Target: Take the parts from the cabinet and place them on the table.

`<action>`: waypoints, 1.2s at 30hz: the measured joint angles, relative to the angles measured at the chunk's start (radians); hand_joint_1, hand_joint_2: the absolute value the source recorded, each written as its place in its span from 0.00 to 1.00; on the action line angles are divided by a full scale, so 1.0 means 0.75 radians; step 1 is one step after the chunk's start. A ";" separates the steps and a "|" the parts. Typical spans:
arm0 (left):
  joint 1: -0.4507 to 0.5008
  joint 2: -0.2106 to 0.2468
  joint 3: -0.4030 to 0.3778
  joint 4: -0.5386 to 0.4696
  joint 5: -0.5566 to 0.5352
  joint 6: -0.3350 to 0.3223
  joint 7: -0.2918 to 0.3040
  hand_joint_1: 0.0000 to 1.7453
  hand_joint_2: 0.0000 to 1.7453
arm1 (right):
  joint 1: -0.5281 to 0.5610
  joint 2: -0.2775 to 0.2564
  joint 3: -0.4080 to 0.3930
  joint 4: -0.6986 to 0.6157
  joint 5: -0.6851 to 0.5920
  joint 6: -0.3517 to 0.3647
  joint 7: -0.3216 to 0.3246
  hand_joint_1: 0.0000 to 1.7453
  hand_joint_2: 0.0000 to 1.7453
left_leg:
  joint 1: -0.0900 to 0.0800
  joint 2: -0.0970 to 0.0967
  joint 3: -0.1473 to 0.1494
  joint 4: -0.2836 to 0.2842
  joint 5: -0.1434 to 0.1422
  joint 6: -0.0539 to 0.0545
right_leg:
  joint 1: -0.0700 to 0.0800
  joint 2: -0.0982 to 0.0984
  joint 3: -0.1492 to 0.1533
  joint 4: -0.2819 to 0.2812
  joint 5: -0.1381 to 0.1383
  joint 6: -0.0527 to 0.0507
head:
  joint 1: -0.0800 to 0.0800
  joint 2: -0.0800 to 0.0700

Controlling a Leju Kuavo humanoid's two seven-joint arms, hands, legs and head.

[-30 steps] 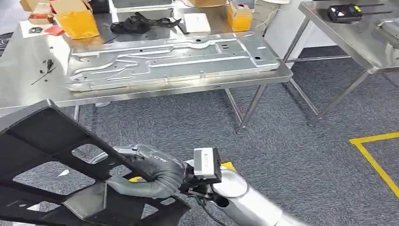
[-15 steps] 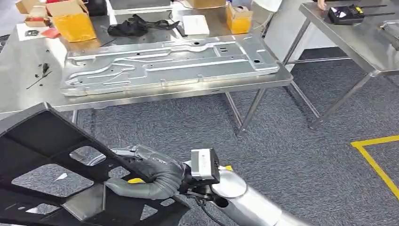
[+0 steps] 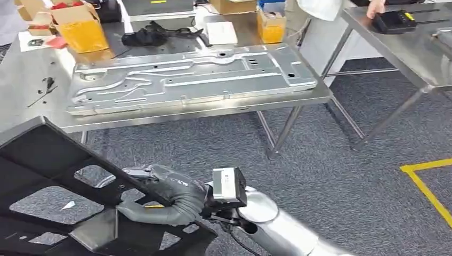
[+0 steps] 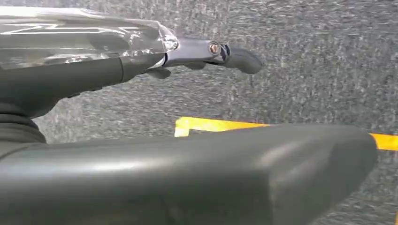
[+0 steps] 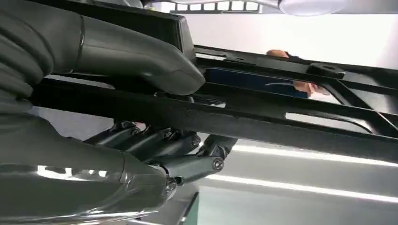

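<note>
Already off the cabinet, the black frame part [image 3: 58,186] was in transit, its bar clamped between the thumb and fingers of the right hand [image 3: 162,194], low and short of the worktop [image 3: 32,101] ahead. The left hand [image 4: 206,49] held nothing, fingers loose. Next, I judge, carry it forward onto bare steel beside the pressed metal panel [image 3: 186,77].
</note>
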 joint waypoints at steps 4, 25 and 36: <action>0.010 0.001 0.001 0.000 -0.003 0.000 -0.001 0.00 1.00 | -0.005 0.000 0.004 0.002 -0.017 0.003 0.005 1.00 1.00 | 0.013 -0.021 0.016 -0.009 -0.009 0.024 | -0.006 0.008 -0.019 0.069 -0.056 0.035 | 0.000 0.000; 0.008 0.010 0.002 0.000 -0.034 -0.006 -0.009 0.00 1.00 | -0.037 0.031 -0.012 0.004 -0.034 -0.049 0.020 1.00 1.00 | 0.018 -0.045 -0.123 0.300 -0.130 -0.040 | -0.018 0.026 -0.038 -0.008 0.043 -0.025 | -0.004 0.000; -0.009 0.026 -0.002 0.000 -0.077 -0.022 -0.022 0.00 1.00 | -0.209 0.150 -0.136 0.010 -0.054 -0.116 0.065 1.00 1.00 | 0.023 -0.048 0.020 -0.009 -0.007 0.018 | -0.020 0.026 -0.116 0.216 -0.102 0.045 | -0.001 0.000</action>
